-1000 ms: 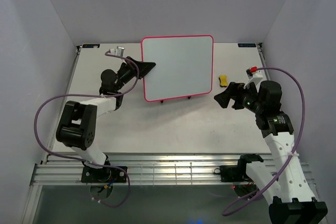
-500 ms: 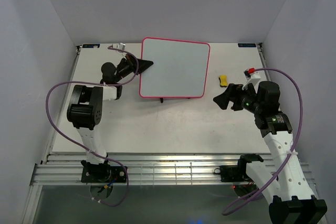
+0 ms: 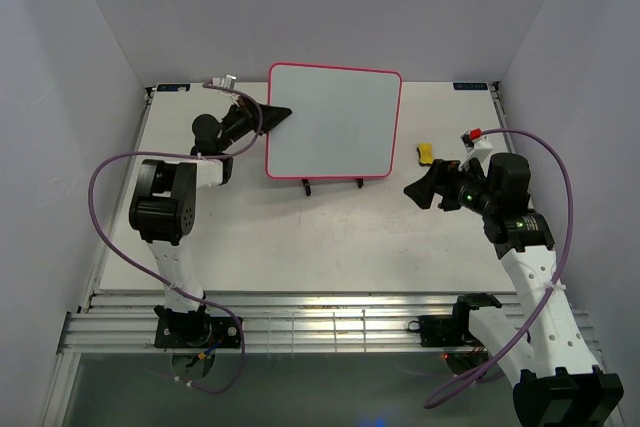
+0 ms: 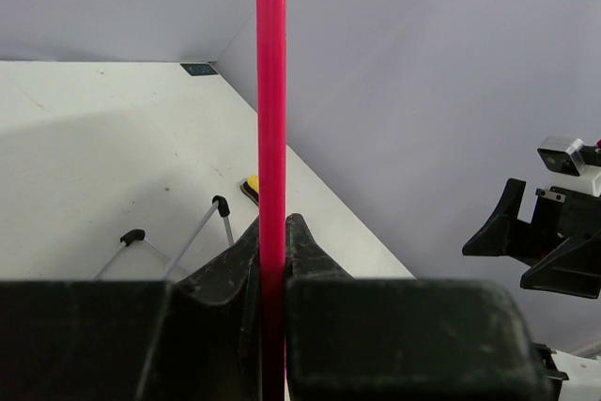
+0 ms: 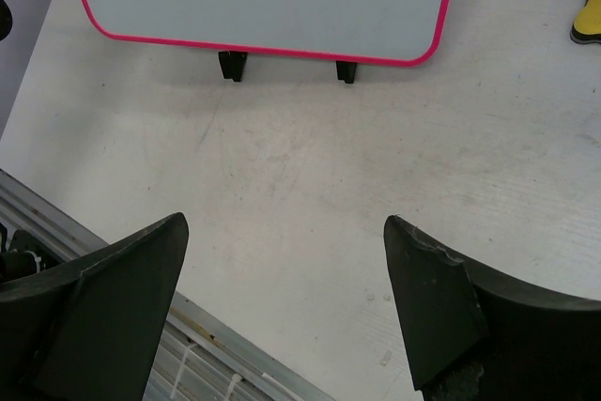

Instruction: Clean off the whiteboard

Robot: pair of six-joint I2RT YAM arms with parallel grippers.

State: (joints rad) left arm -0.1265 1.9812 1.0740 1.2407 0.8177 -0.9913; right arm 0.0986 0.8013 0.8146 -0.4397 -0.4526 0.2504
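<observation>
Top external: within the last second the whiteboard point(image 3: 333, 122) has swung from skewed to square. It now stands upright at the worktop's point(image 3: 300, 237) far middle, over its stand point(image 3: 305, 185). Face looks blank, so probably being reseated.

Left wrist: left end effector point(image 4: 272, 251) pinched tight on the pink frame.

Right wrist: right end effector point(image 5: 284, 227) wide open, empty; eraser point(image 5: 590, 16) well apart.

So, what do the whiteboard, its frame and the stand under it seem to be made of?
The whiteboard: a smooth, even, pale face with no grain, probably a coated panel. Its core does not show.
Its frame: uniform bright pink-red with a slight sheen, likely plastic.
The stand: thin grey rods with black tips, apparently metal wire with rubber or plastic caps.
</observation>
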